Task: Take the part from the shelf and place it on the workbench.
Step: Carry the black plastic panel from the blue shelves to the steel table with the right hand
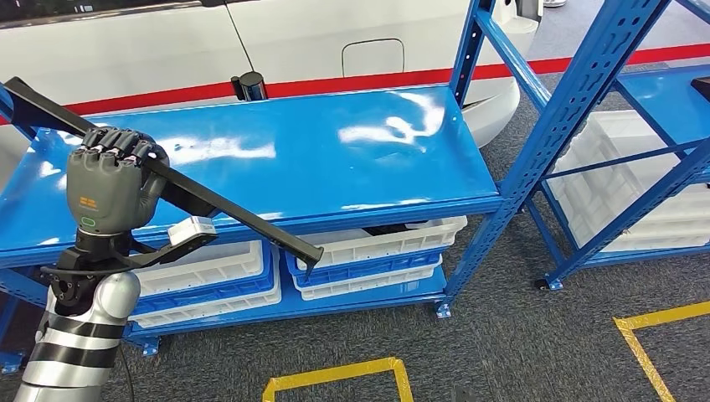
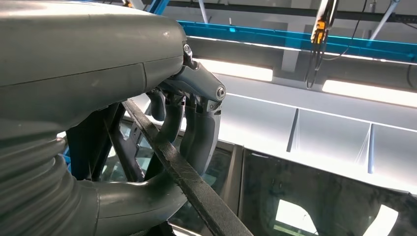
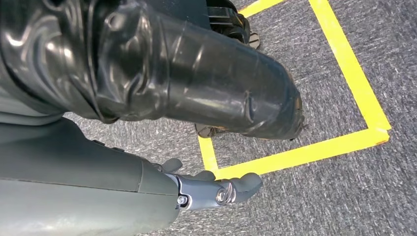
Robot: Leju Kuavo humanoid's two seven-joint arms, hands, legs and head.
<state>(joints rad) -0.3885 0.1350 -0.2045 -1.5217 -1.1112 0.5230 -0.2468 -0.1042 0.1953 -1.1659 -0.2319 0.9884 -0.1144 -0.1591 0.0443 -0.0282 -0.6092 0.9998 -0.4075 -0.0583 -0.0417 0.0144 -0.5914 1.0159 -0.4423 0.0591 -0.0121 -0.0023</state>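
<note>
Gripping the long black part (image 1: 222, 211) mid-length (likely for balance), the left hand (image 1: 113, 180) is carrying it over the blue shelf (image 1: 335, 142); the right hand (image 3: 216, 189) is hanging empty, fingers loosely apart.

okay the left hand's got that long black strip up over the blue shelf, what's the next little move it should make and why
Probably keep hold of the long black part and turn away from the blue shelf to carry it to the workbench. The hand grips the part near its middle; the part is tilted, and its lower end hangs out past the shelf's front edge, so it isn't resting on the surface. The right hand hangs over the floor, holding nothing.
</note>
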